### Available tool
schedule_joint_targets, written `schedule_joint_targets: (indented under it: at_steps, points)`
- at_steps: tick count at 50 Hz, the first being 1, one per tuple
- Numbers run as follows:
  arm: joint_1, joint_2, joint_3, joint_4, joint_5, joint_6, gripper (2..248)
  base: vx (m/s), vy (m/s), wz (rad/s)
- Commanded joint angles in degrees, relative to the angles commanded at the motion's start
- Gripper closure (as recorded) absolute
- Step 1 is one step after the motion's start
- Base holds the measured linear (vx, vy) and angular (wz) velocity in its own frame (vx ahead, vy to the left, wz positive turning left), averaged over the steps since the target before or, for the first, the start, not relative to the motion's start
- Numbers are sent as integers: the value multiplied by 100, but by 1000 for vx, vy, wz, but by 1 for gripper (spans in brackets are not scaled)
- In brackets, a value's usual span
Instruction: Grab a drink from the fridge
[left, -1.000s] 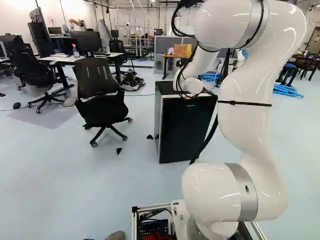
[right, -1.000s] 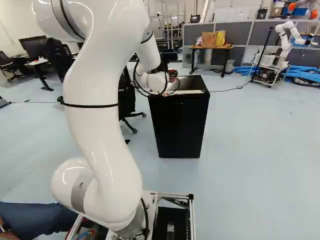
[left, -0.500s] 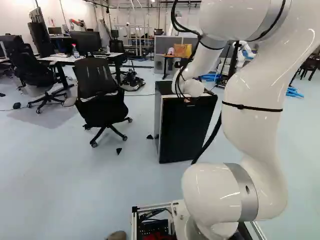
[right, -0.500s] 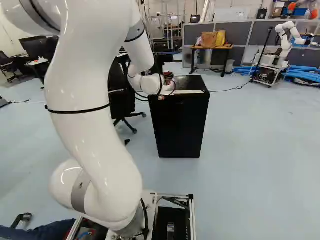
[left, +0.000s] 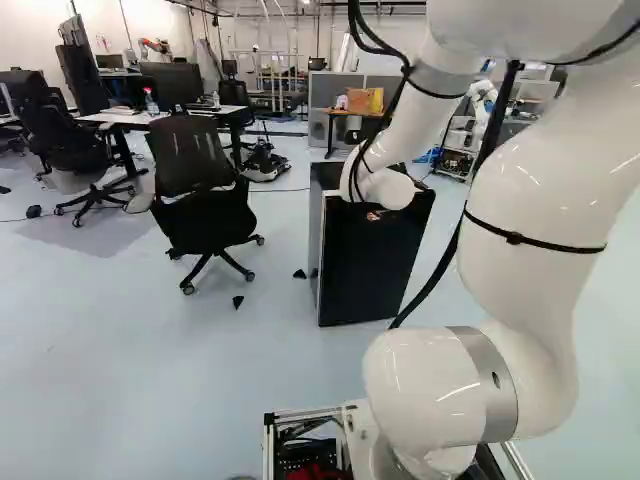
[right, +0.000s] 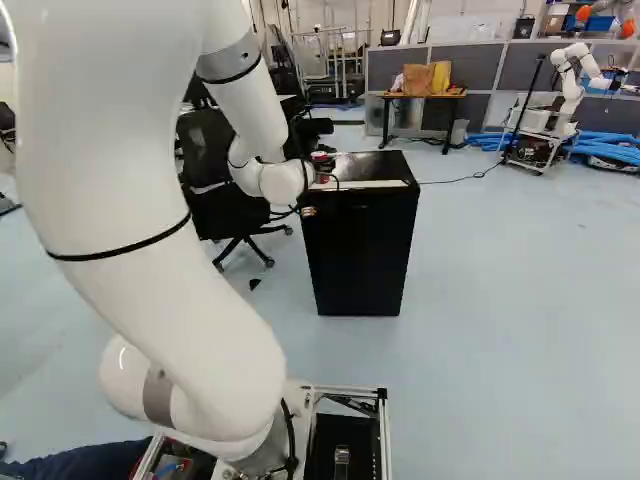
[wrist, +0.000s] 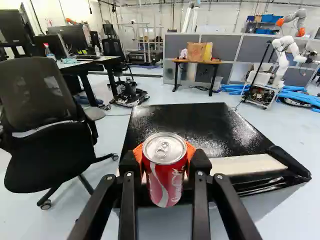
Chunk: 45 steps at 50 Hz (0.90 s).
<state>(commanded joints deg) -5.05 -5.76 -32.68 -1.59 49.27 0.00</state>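
The claw (wrist: 165, 151) grasps the red soda can (wrist: 163, 186) upright from both sides, likely for steadiness, near the black mini fridge's (wrist: 175, 120) front top edge; contact there cannot be confirmed.

This is looking like a robotics lab that is sharing its room with office desks. A big white jointed robot arm (left: 530, 270) is rising close by, and another robot (wrist: 285, 55), white too, is standing on a wheeled metal cart (wrist: 261, 94) over by the grey partition panels (wrist: 216, 47). Long blue tubes (wrist: 232, 89) are lying on the smooth pale-blue floor (right: 510, 310) near it. Black mesh swivel chairs (left: 187, 160) are standing around a long white-topped desk (left: 112, 118), where black flat monitors (wrist: 75, 37) are sitting, and a metal pipe frame (wrist: 149, 44) is standing farther back.
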Motion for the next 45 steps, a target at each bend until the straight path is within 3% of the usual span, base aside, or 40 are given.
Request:
schedule_joint_targets:
  at_steps: [19, 45]
  points:
    - [187, 806, 1025, 59, 27, 0, 150, 0, 0, 0]
    - [370, 1597, 2031, 117, 54, 0, 150, 0, 0, 0]
